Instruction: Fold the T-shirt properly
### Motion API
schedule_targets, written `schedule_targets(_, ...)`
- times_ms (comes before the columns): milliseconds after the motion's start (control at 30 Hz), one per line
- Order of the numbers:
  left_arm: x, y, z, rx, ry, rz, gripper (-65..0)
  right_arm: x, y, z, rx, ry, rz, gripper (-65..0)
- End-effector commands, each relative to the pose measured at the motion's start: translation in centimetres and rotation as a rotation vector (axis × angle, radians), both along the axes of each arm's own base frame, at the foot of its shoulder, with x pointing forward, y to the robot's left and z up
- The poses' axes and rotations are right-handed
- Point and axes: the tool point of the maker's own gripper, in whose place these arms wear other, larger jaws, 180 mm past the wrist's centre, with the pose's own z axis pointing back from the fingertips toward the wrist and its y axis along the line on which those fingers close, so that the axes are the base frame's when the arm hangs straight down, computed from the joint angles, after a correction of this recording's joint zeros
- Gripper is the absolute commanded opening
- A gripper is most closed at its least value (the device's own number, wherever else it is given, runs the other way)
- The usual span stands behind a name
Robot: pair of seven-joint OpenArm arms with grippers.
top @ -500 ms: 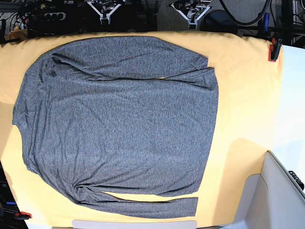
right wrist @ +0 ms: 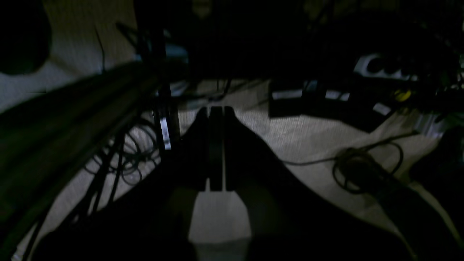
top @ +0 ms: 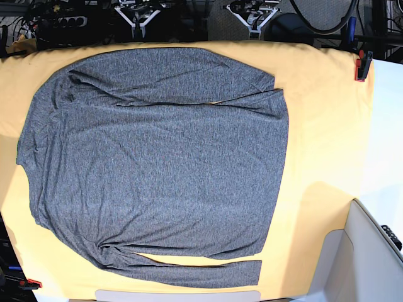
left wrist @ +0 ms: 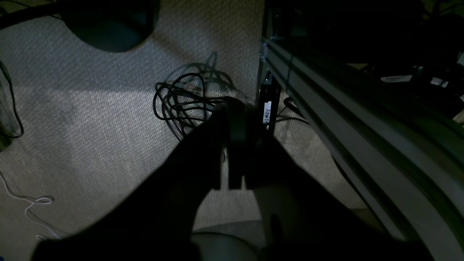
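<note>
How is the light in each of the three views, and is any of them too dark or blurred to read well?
Base view: bright and even, the T-shirt sharp on the yellow cloth. Left wrist view: dim, the left end effector a black silhouette over lit carpet. Right wrist view: darkest and slightly blurred, the right end effector barely outlined.

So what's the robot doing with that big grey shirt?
Nothing yet. The grey T-shirt lies spread out flat on the yellow table cloth, wrinkled, with its long sleeves lying along the body's top and bottom edges. Both arms are parked at the table's far edge. The left gripper and right gripper are shut and empty; their wrist cameras see only the floor and cables. No fold has been made.
</note>
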Motion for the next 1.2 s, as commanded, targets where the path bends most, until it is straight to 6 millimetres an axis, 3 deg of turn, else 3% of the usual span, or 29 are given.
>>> schedule_targets(0, 0.6, 0.3, 0.0, 0.007, -0.017, 0.010, -64.7, -0.1, 0.1, 0.0, 0.001, -0.008, 0.001, -65.0)
schedule_targets(133, 0.7, 0.2, 0.1, 0.004, -0.023, 0.015, -64.7, -0.2, 0.1, 0.0, 0.001, -0.007, 0.001, -65.0)
schedule_targets(200, 2.0, 0.1, 0.3, 0.006, -0.057, 0.016, -64.7, -1.1, 0.1, 0.0, 0.001, 0.007, 0.001, -65.0)
schedule_targets(233, 1.7, 0.3, 0.4, 0.009, -0.063, 0.016, -64.7, -1.5, -0.1, 0.0, -0.001, 0.007, 0.002, -65.0)
schedule_targets(300, 0.9, 0.6, 0.7, 0.017, -0.082, 0.017, -64.7, -1.7, -1.1, 0.4, -0.019, -0.011, 0.005, -65.0)
schedule_targets(367, 1.5, 1.0, 1.3, 0.027, -0.126, 0.018, -64.7, -2.3, -1.8, 1.0, -0.030, -0.036, 0.010, -65.0)
schedule_targets(433, 0.2, 1.6, 1.7, 0.037, -0.112, 0.018, -64.8, -2.7, -3.8, 1.7, -0.064, -0.060, 0.024, -65.0)
schedule_targets(567, -0.5, 2.5, 3.6, 0.056, -0.111, 0.018, -64.8, -4.3, -6.5, 3.5, -0.108, -0.094, 0.055, -65.0)
schedule_targets(867, -0.4, 4.0, 11.6, 0.091, -0.233, -0.012, -64.8, -6.8, -9.7, 9.8, -0.165, -0.159, 0.146, -65.0)
schedule_targets(1067, 0.2, 2.3, 18.0, -0.009, -0.334, -0.139, -64.8, -6.0, -9.3, 15.6, -0.164, -0.268, 0.217, -65.0)
schedule_targets(1167, 1.0, 2.3, 20.8, -0.015, -0.378, -0.201, -64.8, -5.2, -10.5, 18.3, -0.201, -0.323, 0.195, -65.0)
